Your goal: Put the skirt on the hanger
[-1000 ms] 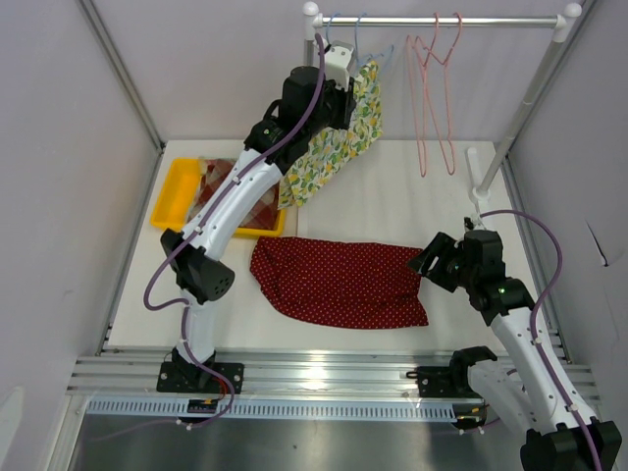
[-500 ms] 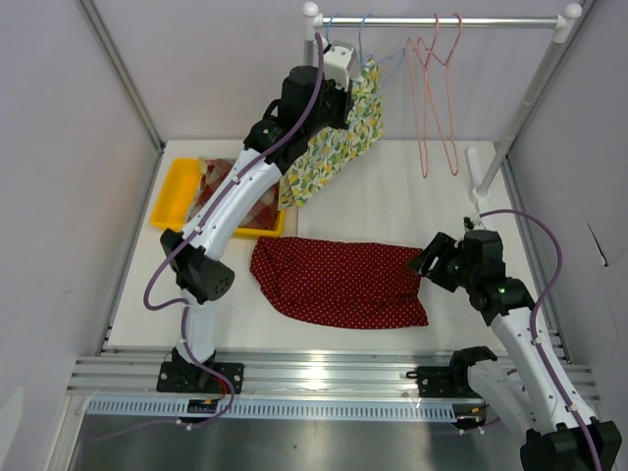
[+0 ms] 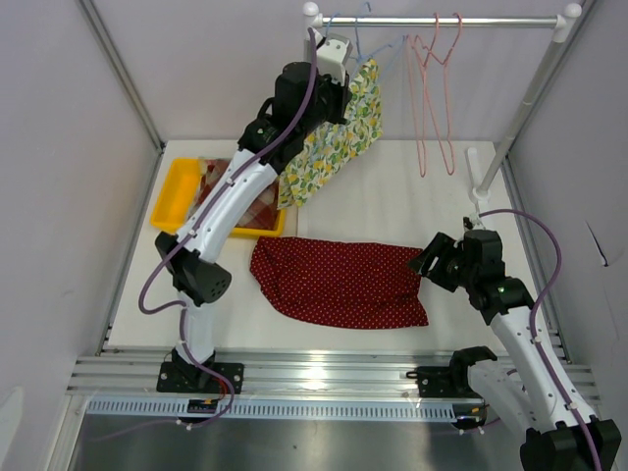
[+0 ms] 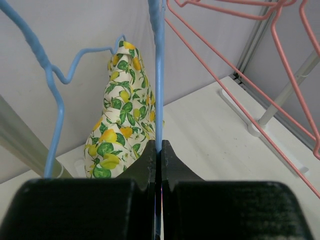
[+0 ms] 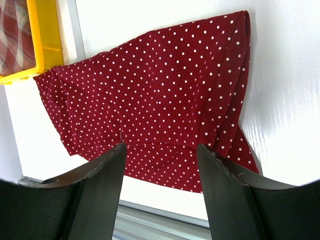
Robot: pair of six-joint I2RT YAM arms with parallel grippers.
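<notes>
The skirt (image 3: 339, 282), dark red with white dots, lies flat on the white table; the right wrist view shows the skirt (image 5: 165, 95) spread below the fingers. My right gripper (image 3: 424, 263) hovers at its right end, and the right gripper (image 5: 161, 155) stands open with nothing between its fingers. My left gripper (image 3: 345, 74) is raised to the rail. There the left gripper (image 4: 160, 147) is shut on the thin wire of a blue hanger (image 4: 159, 75).
A lemon-print garment (image 4: 120, 125) hangs on a second blue hanger (image 4: 55, 100) just left of the held one. Pink hangers (image 3: 437, 98) hang further right on the rail (image 3: 442, 20). A yellow tray (image 3: 175, 191) holding plaid cloth (image 3: 231, 186) sits at the left.
The left gripper has closed on the blue hanger wire, and that arm has lifted slightly toward the rail. The right arm and the skirt have not moved.
</notes>
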